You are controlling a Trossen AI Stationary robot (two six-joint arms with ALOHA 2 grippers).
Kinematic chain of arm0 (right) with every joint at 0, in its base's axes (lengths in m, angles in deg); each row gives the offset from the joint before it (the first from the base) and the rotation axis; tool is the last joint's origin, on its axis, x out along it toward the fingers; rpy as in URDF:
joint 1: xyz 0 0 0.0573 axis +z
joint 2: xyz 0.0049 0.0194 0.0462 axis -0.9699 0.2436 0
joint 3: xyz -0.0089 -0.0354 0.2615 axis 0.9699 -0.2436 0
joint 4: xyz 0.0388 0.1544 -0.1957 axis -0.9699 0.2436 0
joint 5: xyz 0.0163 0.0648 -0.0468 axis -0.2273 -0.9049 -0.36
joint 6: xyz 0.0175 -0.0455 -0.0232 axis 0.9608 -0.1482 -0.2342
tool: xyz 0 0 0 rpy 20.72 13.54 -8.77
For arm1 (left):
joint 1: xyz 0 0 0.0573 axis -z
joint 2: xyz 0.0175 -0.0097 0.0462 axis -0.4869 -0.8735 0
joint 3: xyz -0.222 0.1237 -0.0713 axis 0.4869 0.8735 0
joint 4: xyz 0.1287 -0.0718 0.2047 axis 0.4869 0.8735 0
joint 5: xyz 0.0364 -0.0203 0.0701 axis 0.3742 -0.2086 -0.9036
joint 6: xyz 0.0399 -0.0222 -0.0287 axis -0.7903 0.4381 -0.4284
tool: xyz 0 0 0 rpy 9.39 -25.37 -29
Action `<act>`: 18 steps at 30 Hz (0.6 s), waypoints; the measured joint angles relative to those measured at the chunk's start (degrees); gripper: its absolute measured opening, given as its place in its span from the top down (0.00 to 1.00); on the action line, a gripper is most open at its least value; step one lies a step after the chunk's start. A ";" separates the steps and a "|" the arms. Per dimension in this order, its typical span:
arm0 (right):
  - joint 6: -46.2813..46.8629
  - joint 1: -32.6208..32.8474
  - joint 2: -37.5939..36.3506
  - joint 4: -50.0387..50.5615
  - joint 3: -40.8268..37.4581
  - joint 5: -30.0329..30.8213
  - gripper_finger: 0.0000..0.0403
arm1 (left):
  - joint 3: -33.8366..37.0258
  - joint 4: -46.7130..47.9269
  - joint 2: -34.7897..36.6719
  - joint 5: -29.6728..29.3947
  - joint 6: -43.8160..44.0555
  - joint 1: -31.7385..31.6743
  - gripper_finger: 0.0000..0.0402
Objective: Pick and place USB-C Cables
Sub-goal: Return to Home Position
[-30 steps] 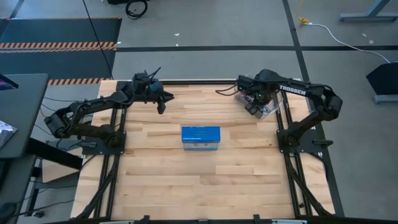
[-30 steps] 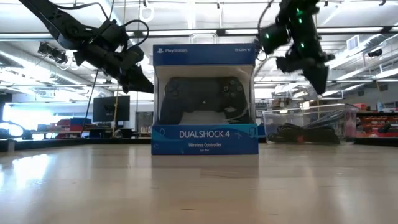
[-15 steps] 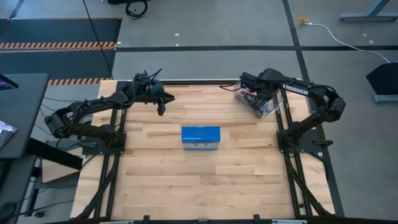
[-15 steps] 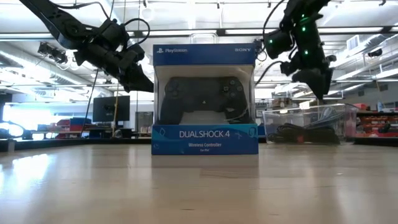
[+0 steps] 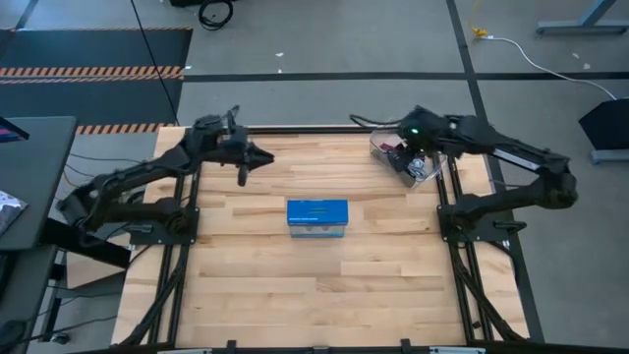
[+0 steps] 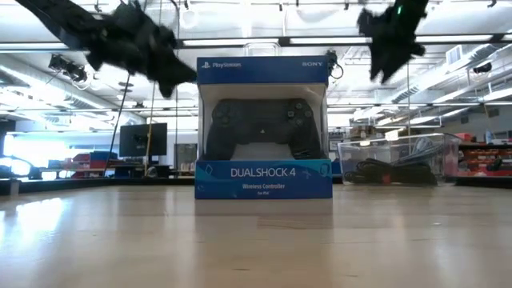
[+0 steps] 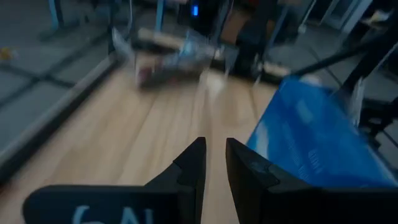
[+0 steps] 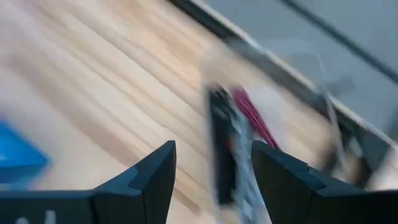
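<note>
The USB-C cables (image 8: pixel 251 116) lie as red, black and pale bundles inside a clear plastic bin (image 5: pixel 411 163) at the far right of the table; the low view shows dark cables (image 6: pixel 390 171) on the bin's floor. My right gripper (image 8: pixel 212 167) hangs open high above the bin, nothing between its fingers; the low view shows it (image 6: pixel 386 50) raised and blurred. My left gripper (image 7: pixel 215 163) hovers over the far left of the table (image 5: pixel 243 165), with only a narrow gap between its fingers and nothing in it.
A blue DualShock 4 box (image 5: pixel 316 217) stands upright in the middle of the table, between the two arms (image 6: pixel 264 128). Bare wood lies in front of it toward the near edge. The dark arm frames run along the table's left and right sides.
My right gripper has gone up, away from the clear bin, and its arm has swung outward toward the table's right. My left gripper has also risen a little. The box and bin stay in place.
</note>
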 joint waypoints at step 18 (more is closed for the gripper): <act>4.91 27.65 -4.55 -17.30 -8.81 -0.18 0.74 | 0.00 17.05 30.42 -39.03 9.27 37.96 0.99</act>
